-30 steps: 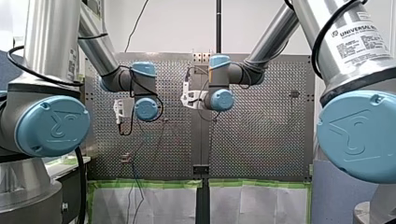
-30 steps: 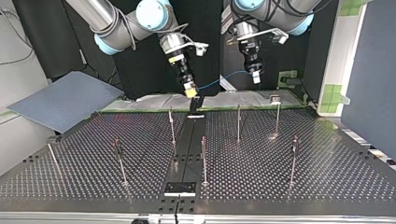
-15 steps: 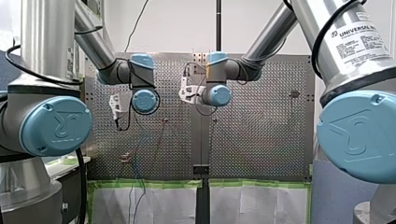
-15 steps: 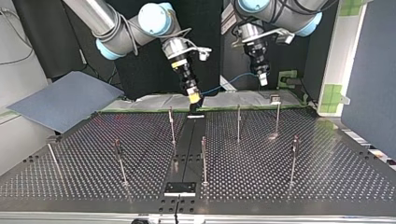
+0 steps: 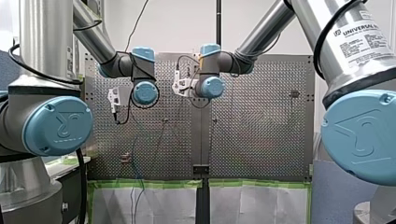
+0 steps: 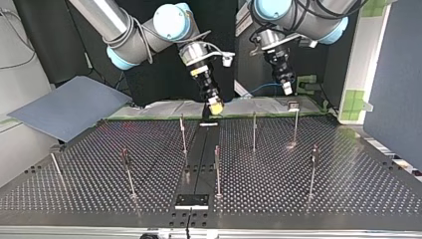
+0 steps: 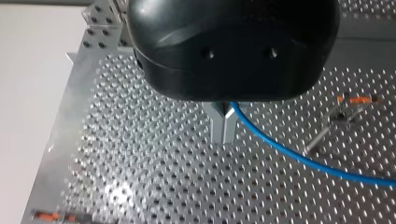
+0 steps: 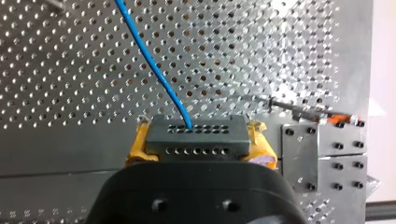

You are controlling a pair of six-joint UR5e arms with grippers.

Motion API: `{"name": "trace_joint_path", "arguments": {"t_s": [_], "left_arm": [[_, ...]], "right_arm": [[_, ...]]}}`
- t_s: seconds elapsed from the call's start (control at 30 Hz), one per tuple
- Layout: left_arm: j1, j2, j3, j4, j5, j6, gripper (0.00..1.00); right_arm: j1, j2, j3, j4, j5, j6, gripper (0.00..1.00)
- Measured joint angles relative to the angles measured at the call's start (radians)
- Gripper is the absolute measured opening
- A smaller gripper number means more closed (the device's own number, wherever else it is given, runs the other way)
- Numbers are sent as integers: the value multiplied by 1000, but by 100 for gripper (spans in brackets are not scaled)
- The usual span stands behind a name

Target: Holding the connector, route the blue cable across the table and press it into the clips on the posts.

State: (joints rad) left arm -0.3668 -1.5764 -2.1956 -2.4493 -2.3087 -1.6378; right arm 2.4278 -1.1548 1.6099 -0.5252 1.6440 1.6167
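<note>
In the right wrist view the yellow pads [image 8: 137, 144] of my right gripper [image 8: 196, 140] are shut on a dark grey connector [image 8: 195, 135], and the blue cable [image 8: 149, 65] runs out of its top face. The top view shows that gripper [image 6: 215, 104] hanging over the table's far edge near the middle. My left gripper [image 6: 287, 88] hangs to its right, with the cable [image 6: 260, 89] sagging between the two. Its metal fingers [image 7: 218, 125] are shut on the cable [image 7: 299, 156], which trails off to one side. Several thin posts [image 6: 254, 130] stand on the table.
A black strip [image 6: 199, 154] runs down the middle of the perforated table [image 6: 348, 189]. A grey-blue panel [image 6: 69, 107] lies off the top view's left. Posts with orange clips stand near both grippers [image 7: 352, 103] [image 8: 322, 114]. The cable hangs down over the table's edge [image 5: 134, 168].
Both grippers have moved toward the top view's right, taking connector and cable along. My right gripper has also come higher, toward the near edge.
</note>
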Motion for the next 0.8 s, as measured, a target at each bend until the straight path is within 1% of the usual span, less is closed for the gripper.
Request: {"name": "trace_joint_path", "arguments": {"t_s": [0.1,0.27,0.47,0.67,0.8], "left_arm": [[7,11,15,-26,-24,2,2],[20,34,43,-67,-38,4,2],[34,39,62,-118,-43,11,2],[72,38,103,-163,-43,25,2],[93,37,136,-197,-28,28,2]], "right_arm": [[9,0,-23,23,2,5,0],[22,2,-68,64,3,17,0],[34,3,-116,110,5,26,0],[40,6,-168,162,8,34,0],[43,7,-200,195,8,44,0]]}}
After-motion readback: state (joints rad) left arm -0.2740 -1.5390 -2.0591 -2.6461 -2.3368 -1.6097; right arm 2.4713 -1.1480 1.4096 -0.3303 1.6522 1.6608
